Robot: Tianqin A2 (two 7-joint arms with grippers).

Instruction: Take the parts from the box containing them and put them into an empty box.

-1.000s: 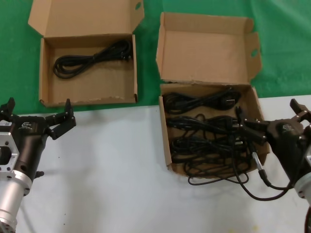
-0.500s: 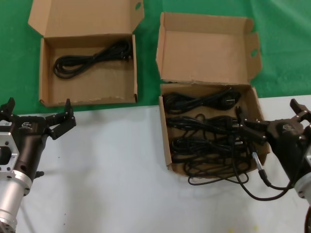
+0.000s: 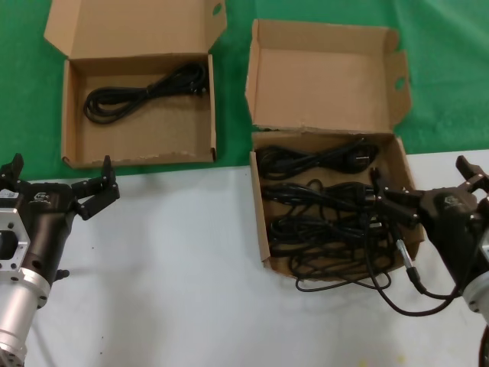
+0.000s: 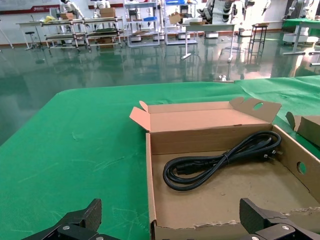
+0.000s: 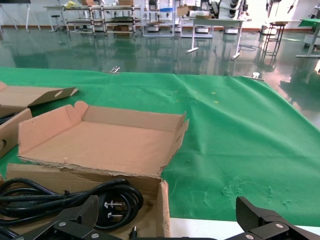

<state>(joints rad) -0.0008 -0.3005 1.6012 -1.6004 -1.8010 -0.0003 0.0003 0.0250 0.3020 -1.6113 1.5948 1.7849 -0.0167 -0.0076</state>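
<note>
Partly hidden behind our right gripper point(image 3: 426, 193), the near right corner of the squarish box point(image 3: 261, 229) cannot be made out, and its cords point(image 3: 321, 222) tangle so thickly that we cannot count them; one loop spills over the front wall onto the white tabletop point(image 3: 191, 290). Both wrist views cut our fingers off at the picture's edge. Our right gripper's fingers point(image 5: 260, 217) are spread wide and hold nothing, one tip over the tangle, though we cannot tell whether it touches a cord. Our left gripper point(image 3: 57, 180) hovers at the near edge of the shallow box point(image 3: 72, 115), fingers point(image 4: 80, 220) likewise spread apart and empty. A single coiled cord point(image 3: 141, 93) lies in that box. Compared with half a second ago, neither arm nor any cord has shifted.
</note>
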